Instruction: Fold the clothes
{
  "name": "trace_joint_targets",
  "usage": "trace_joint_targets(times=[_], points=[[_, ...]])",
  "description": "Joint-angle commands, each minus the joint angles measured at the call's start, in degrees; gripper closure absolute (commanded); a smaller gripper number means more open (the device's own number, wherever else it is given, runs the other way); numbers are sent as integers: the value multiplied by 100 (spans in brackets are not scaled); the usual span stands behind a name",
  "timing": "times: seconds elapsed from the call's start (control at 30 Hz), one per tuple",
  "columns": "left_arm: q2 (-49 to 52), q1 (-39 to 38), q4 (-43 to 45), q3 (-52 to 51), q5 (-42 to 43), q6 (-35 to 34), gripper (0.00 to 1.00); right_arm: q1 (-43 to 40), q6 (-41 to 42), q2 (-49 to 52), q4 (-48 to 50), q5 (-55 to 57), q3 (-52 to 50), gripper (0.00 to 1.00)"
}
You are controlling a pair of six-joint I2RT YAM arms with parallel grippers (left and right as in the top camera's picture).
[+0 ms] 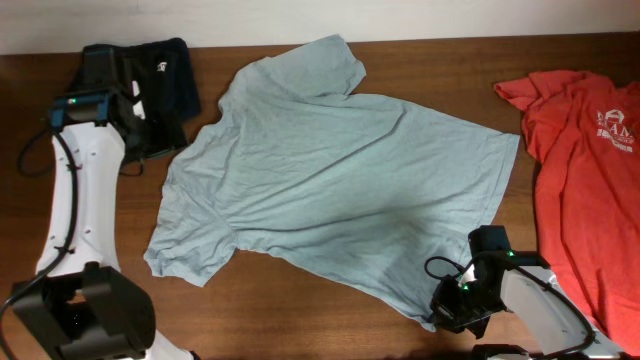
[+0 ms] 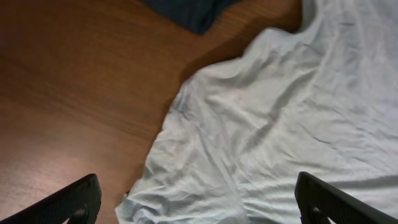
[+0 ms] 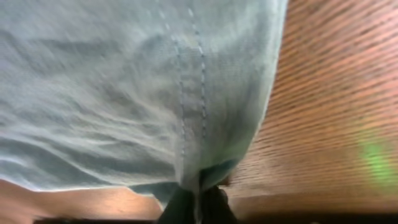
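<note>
A pale grey-blue T-shirt (image 1: 330, 170) lies spread flat in the middle of the wooden surface (image 1: 280, 320). It is set on a slant, with one short sleeve toward the far edge, the other toward the near left, and the hem running down its right side. The cloth is lightly creased all over, with soft ripples around the near-left sleeve.

The right hand (image 1: 462, 300) sits at the near corner of the hem. Its wrist view is blurred, but the fingers (image 3: 186, 208) seem pinched together on the double-stitched hem corner, which bunches into them.

The left hand (image 2: 196, 186) hangs over the shirt's left edge with its fingers spread wide and nothing between them.

A dark garment (image 1: 175, 75) lies at the far left, apart from the shirt. A red shirt (image 1: 590, 170) lies at the right edge.
</note>
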Motion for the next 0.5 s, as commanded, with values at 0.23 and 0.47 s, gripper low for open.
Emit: trace_joint_targets(times=[0.23,0.47], points=[[-68,297,-334,-468,699,-376,1,31,-151,-33,90,-26,55,96],[-68,323,-767,-664,1023,-275,1,31,-433,-33,138,-24,66,96]])
